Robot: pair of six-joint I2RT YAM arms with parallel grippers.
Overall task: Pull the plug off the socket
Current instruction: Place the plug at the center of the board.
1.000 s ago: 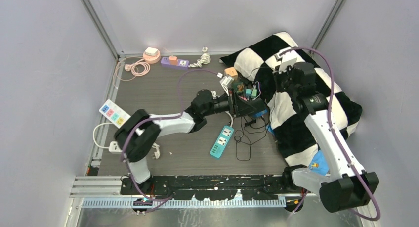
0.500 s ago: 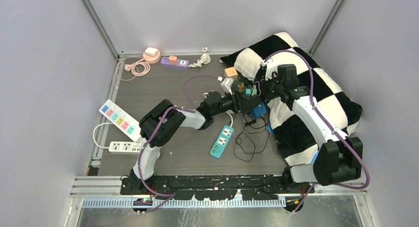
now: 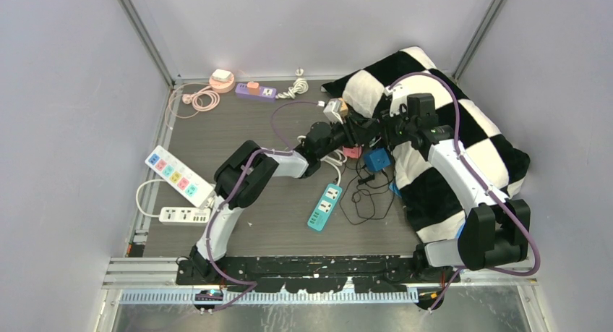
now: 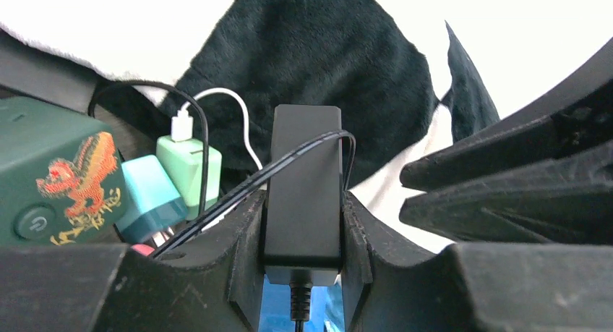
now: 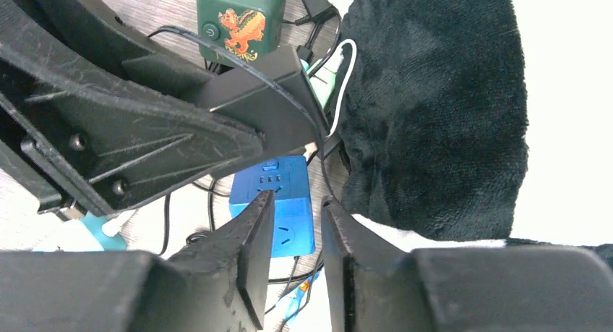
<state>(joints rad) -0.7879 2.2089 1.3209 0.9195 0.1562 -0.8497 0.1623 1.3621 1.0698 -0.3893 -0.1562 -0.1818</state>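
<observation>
Holding the black adapter (image 4: 302,166) clamped, left gripper (image 4: 302,209) now sits lower, clear of the blue socket cube (image 5: 282,184) toward the surface's (image 3: 238,137) right edge. Right gripper (image 5: 296,205) jaws have just parted, empty, above it. Plug likely free.

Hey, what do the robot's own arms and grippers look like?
The left arm and right arm have white links between bulky black joints, each trailed by a purple cable. The left gripper and right gripper have matte black, scuffed, wedge-shaped fingers.

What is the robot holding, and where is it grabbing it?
The left end effector pinches the black power adapter by its two sides. The right end effector holds nothing.
</observation>
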